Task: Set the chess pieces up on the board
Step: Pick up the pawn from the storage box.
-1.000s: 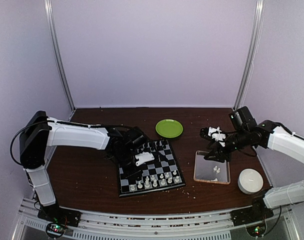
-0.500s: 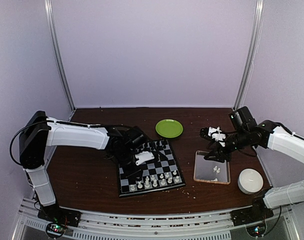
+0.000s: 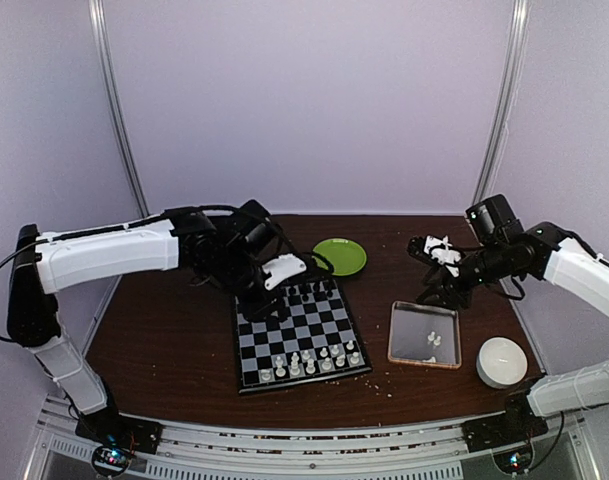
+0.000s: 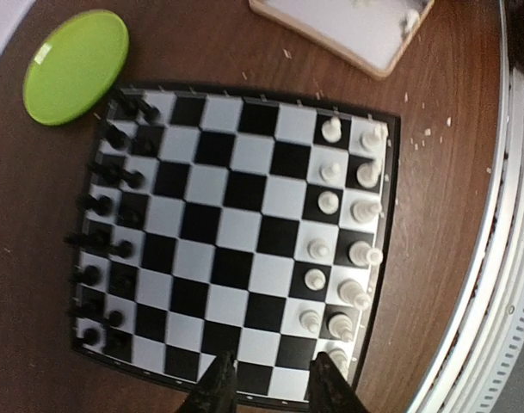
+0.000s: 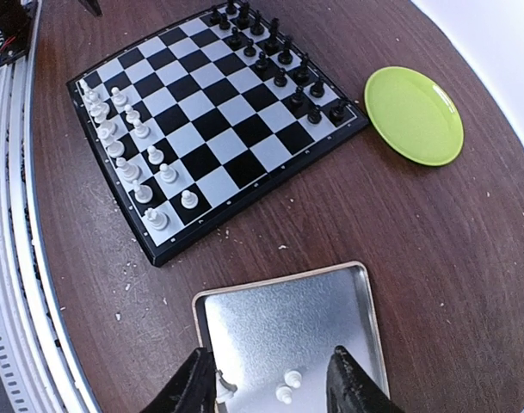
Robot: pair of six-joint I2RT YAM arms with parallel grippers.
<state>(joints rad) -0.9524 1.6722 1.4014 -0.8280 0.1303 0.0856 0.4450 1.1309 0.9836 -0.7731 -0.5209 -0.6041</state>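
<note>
The board [image 3: 296,328] lies at mid-table. Several white chess pieces [image 3: 309,362] stand in two rows along its near edge, and black chessmen [image 3: 309,292] line its far edge. Three more white pieces [image 5: 292,377] lie in the metal tray [image 5: 279,280] to its right. My left gripper [image 3: 272,298] hangs open and empty above the board's far-left part; its wrist view shows the board [image 4: 244,224] and the white rows [image 4: 330,202] below the gripper [image 4: 273,387]. My right gripper [image 5: 274,387] is open and empty above the tray, and its fingers are well above the pieces.
A green plate [image 3: 339,256] sits behind the board. A white round bowl [image 3: 502,362] stands right of the tray [image 3: 394,335]. Crumbs dot the brown table. A metal rail runs along the near edge.
My left arm has lifted almost straight up over the board's left part, still empty. My right gripper has risen slightly and shifted right over the tray.
</note>
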